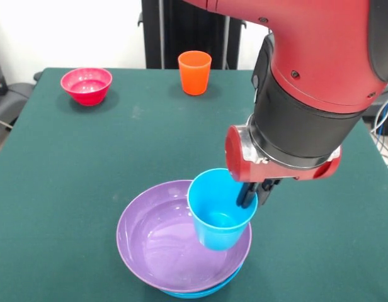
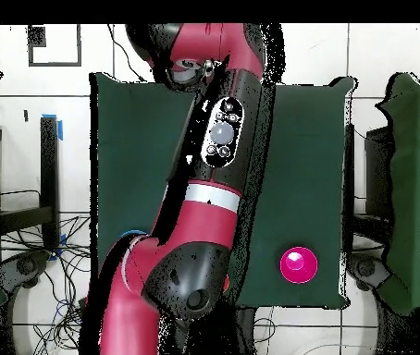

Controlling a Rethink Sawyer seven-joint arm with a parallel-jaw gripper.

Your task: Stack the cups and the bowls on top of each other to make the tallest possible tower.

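My gripper (image 1: 256,194) is shut on the rim of a light blue cup (image 1: 218,220), one finger inside it and one outside. The cup hangs slightly tilted over the right side of a wide purple bowl (image 1: 159,242) near the table's front edge. I cannot tell whether the cup touches the bowl. The purple bowl sits nested in a blue bowl (image 1: 200,292), of which only the rim shows. An orange cup (image 1: 194,72) stands upright at the back. A pinkish-red bowl (image 1: 86,85) (image 2: 298,264) sits at the back left. In the overhead view the arm hides the gripper and the stack.
The green table (image 1: 68,189) has its edges close to the stack at the front. The thick red arm (image 1: 320,94) fills the upper right of the front view. Cables and other tables surround the table (image 2: 306,166) in the overhead view.
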